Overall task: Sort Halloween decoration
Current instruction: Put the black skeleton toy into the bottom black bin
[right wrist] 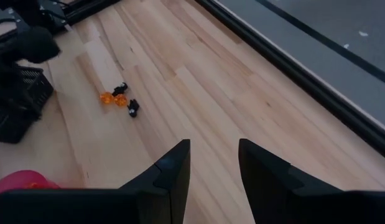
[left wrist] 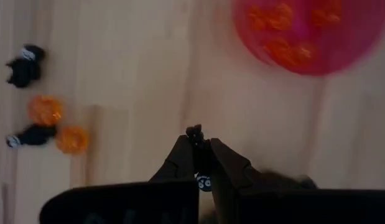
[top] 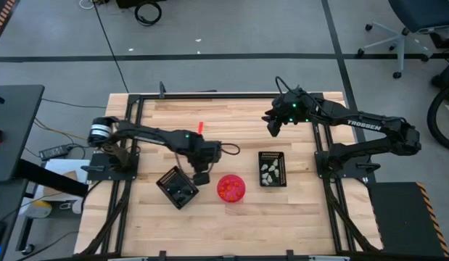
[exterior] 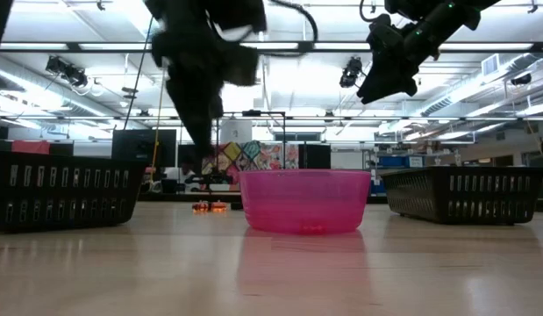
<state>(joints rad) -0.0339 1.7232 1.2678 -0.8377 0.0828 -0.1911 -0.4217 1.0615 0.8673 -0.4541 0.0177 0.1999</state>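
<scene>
Where orange pieces (left wrist: 282,17) lie: pink bowl (left wrist: 341,56) and table.

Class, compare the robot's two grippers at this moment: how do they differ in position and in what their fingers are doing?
The left gripper is shut on a small black piece, while the right gripper is open and holds nothing. The left gripper sits low near the pink bowl, between it and the left tray; the right gripper is raised toward the table's far side, away from the right tray. Both are dark two-finger grippers over the wooden table.
</scene>
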